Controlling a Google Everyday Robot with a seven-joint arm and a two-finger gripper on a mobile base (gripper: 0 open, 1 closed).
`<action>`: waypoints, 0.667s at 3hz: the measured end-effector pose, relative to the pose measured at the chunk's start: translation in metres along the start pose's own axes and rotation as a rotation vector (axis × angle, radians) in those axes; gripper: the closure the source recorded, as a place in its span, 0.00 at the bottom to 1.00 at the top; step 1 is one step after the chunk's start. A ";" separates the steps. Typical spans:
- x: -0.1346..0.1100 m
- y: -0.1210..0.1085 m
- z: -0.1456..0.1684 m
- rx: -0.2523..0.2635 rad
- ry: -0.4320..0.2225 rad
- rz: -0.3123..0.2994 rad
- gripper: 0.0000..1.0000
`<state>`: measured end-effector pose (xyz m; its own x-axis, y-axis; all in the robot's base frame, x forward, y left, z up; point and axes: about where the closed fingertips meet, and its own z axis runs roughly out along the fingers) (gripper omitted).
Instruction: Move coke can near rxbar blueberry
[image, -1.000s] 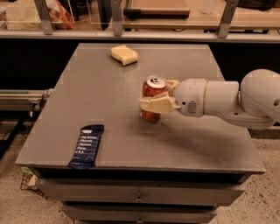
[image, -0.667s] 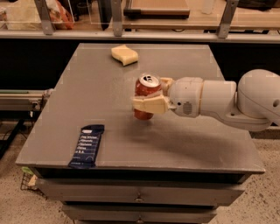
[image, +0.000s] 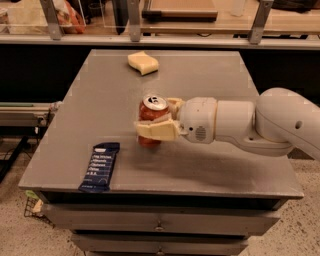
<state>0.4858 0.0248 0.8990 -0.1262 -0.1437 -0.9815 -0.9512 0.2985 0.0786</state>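
Cream jaws are clamping a red cylindrical can (image: 151, 118) over the grey desk (image: 210, 75). A flat navy wrapper (image: 100, 166) is lying front-left of them.

One high camera looks down over the table (image: 210, 75) (claw (image: 159, 120) around coke can (image: 149, 112), centre).

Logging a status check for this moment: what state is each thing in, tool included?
coke can: upright, gripped near the middle of the table.
tool: over mid-table, shut on the coke can, one finger on each side.
rxbar blueberry: lying flat at the front left edge, apart from the can.
sponge: lying at the back, untouched.
drawer: shut.
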 end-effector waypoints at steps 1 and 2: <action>0.015 0.008 0.014 -0.037 0.022 0.032 0.88; 0.015 0.012 0.019 -0.054 0.032 0.041 0.57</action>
<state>0.4782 0.0443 0.8823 -0.1731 -0.1627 -0.9714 -0.9587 0.2539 0.1283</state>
